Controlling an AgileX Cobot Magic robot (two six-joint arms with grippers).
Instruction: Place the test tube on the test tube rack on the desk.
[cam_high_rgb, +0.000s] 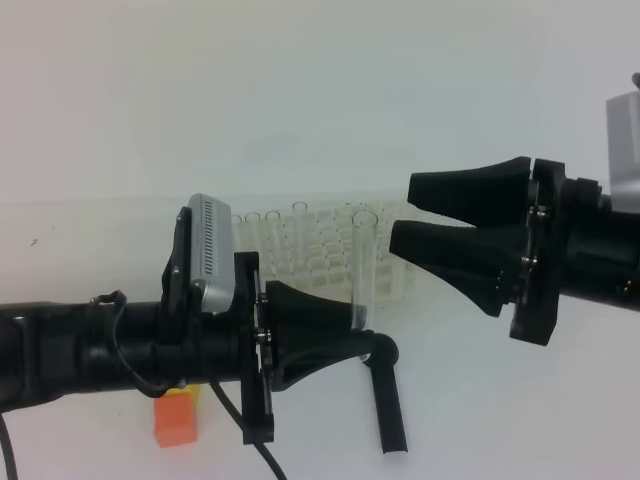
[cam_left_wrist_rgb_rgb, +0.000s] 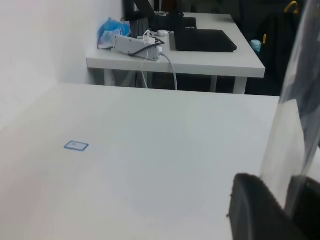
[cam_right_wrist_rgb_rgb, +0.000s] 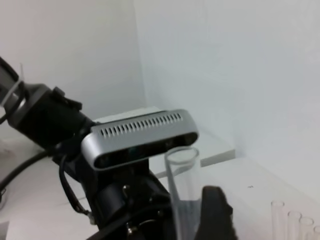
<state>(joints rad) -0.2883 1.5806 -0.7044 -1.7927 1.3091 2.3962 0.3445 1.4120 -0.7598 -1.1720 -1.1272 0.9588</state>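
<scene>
The test tube (cam_high_rgb: 363, 270) stands nearly upright in the air, its lower end pinched in my left gripper (cam_high_rgb: 360, 322), which is shut on it. In the left wrist view the test tube (cam_left_wrist_rgb_rgb: 292, 120) rises at the right edge beside a black finger (cam_left_wrist_rgb_rgb: 257, 210). Just behind it on the desk (cam_high_rgb: 500, 400) sits the white test tube rack (cam_high_rgb: 305, 250). My right gripper (cam_high_rgb: 402, 212) hangs open, its tips a short way right of the tube's rim, nothing between them. The right wrist view shows the tube (cam_right_wrist_rgb_rgb: 182, 185) close in front of one finger (cam_right_wrist_rgb_rgb: 216, 215).
A black club-shaped object (cam_high_rgb: 390, 400) lies on the desk below the left gripper. An orange block (cam_high_rgb: 177, 416) sits at the front left. Several other glass tubes (cam_high_rgb: 252, 218) stand in the rack's left part. Another table (cam_left_wrist_rgb_rgb: 175, 55) with cables stands beyond the desk.
</scene>
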